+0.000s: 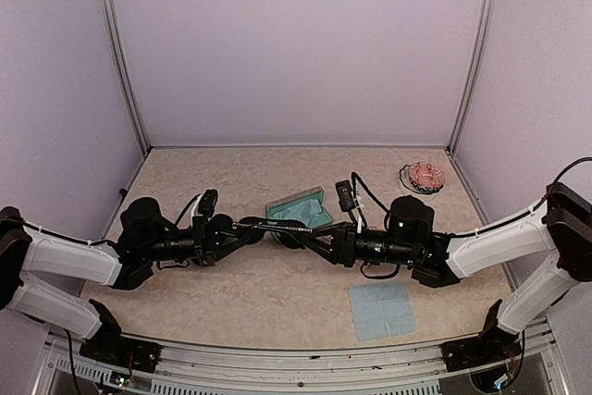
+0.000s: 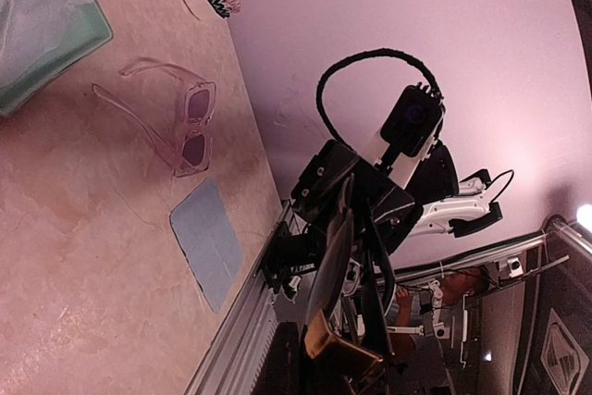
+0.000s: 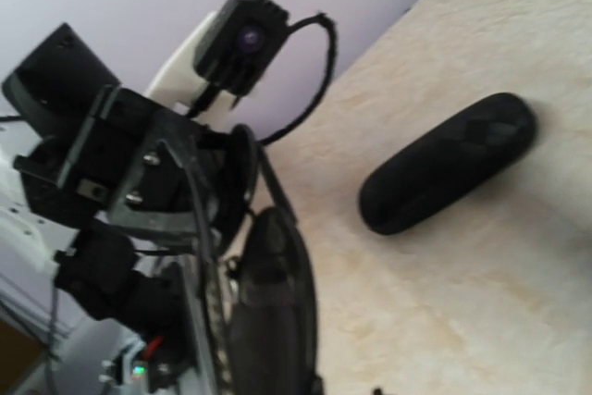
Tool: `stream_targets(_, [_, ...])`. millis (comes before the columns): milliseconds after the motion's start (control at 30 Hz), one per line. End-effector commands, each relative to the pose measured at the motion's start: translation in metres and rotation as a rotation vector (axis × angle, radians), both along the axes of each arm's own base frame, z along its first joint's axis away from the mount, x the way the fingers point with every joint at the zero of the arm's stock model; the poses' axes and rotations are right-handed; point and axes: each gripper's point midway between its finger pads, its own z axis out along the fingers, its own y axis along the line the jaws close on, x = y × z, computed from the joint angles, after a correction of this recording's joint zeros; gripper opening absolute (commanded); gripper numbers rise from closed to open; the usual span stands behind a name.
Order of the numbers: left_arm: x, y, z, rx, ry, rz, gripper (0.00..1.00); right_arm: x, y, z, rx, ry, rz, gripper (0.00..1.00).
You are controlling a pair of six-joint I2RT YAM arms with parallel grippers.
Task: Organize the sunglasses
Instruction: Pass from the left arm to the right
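The left fingers were pinched on one end of the dark sunglasses, which were held above the middle of the table. The other end was not yet pinched by the right fingers, which were closing on it. The clear sunglasses were laid on the table, arms unfolded, near a blue cloth.

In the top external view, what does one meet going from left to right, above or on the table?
Left end effector → open rectangular case with teal lining → light blue square cloth → round white-rimmed object with pink-red pattern.
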Motion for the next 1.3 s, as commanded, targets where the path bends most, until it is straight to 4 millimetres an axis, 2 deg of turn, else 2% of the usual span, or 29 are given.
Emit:
stream_targets(0, [0.002,-0.006,0.018,-0.039,-0.058,-0.013,0.00,-0.006,0.002,0.010,0.099,0.041,0.051,0.31])
stream_targets(500, [-0.003,-0.008,0.020,-0.050,-0.077,-0.026,0.00,-0.004,0.002,0.014,0.185,0.088,0.058,0.00])
stream_targets(733, [-0.002,-0.009,0.015,-0.033,-0.072,-0.014,0.01,-0.002,-0.004,0.020,0.229,0.105,0.044,0.00])
stream_targets(800, [0.000,-0.008,0.012,-0.021,-0.068,-0.002,0.11,0.000,-0.006,0.022,0.235,0.107,0.034,0.00])
stream_targets(967, [0.005,-0.003,0.004,0.025,-0.067,0.045,0.21,0.007,-0.016,0.023,0.239,0.126,-0.008,0.00])
stream_targets(1267, [0.013,0.015,-0.001,0.071,-0.074,0.121,0.23,0.026,-0.033,0.014,0.145,0.128,-0.093,0.00])
